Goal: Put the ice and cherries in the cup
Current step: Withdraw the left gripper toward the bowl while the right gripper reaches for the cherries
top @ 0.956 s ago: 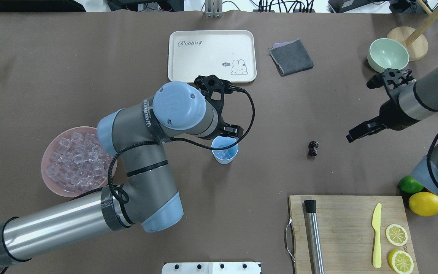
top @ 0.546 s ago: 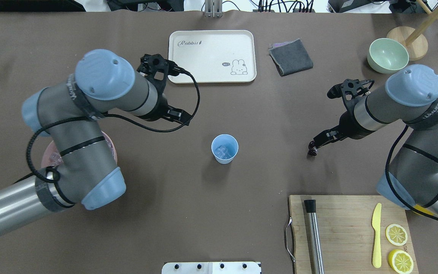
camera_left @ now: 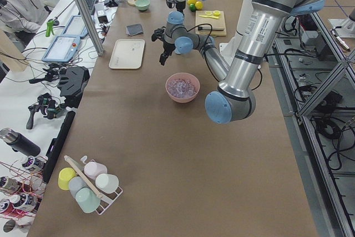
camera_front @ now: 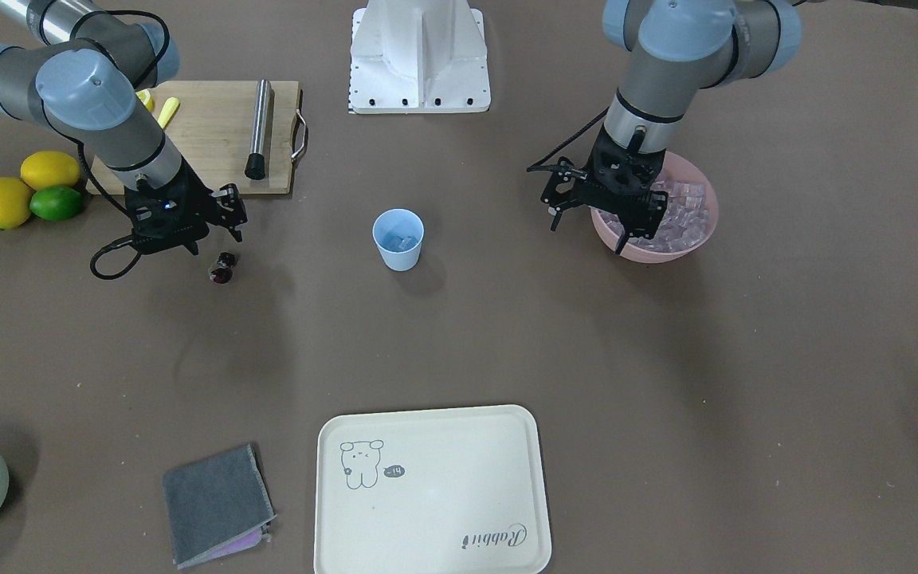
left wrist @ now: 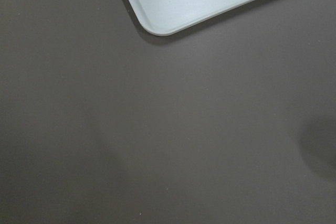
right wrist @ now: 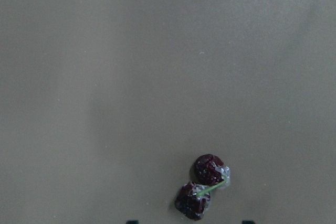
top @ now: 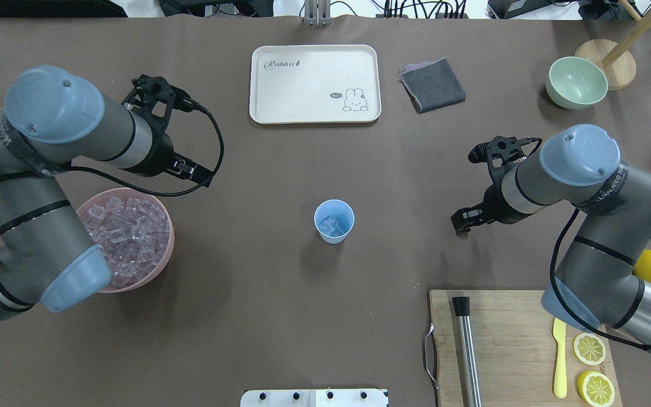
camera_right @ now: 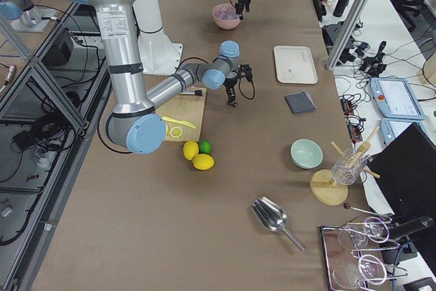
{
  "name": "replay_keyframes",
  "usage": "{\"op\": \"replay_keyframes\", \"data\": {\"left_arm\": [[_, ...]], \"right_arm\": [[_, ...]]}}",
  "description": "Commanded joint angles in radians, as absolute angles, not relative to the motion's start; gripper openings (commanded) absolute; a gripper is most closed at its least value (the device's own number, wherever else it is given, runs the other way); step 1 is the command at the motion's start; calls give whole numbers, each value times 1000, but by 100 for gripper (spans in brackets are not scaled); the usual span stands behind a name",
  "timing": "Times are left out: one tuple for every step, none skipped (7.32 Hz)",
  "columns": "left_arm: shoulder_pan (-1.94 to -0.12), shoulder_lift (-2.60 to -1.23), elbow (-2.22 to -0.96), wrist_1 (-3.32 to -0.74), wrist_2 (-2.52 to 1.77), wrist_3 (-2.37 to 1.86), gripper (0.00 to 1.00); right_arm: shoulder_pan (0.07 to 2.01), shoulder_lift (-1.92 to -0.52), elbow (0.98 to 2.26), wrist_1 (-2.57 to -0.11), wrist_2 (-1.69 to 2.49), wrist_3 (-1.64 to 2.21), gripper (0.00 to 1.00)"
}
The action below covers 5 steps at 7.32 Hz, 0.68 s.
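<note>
Ice [top: 332,226] is lying in the cup [top: 334,238] at the desk's centre; you are left with the cherries [camera_front: 222,267], lying just beside the right gripper [camera_front: 214,241], spread and empty; the left gripper [camera_front: 586,237] is hovering spread near the pink bowl [camera_front: 654,257].

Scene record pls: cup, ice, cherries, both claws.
cup: upright, mid-table, a few cubes inside
ice: mostly heaped in pink bowl
cherries: on table, not in cup
left claw: open, empty, by the pink bowl's rim
right claw: open, over cherries, not gripping them
left to do: cherries into cup
</note>
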<state>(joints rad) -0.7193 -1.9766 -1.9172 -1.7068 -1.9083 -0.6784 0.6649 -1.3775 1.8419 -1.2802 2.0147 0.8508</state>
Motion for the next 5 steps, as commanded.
{"op": "replay_keyframes", "data": {"left_arm": [[-778,-1893,-1965,-1707,-1960,-592,97],[-797,-1876,-1971,-1709,-1962,-559,97],[-811,-1870,-1970,-1709,-1974,-545,97],[-819,-1840,-1980,-1710,-1976,-543,97],[-827,-1832,-1985,-1710,-1976,-543,97]], "right_arm": [[658,-1376,1838,-1310,1979,861,60],[657,-1373,1835,-1313,1977,879,57],[657,-1356,1830,-1315,1977,953,57],[652,-1338,1815,-1312,1976,1042,57],[652,-1339,1812,-1309,1974,1101,57]]}}
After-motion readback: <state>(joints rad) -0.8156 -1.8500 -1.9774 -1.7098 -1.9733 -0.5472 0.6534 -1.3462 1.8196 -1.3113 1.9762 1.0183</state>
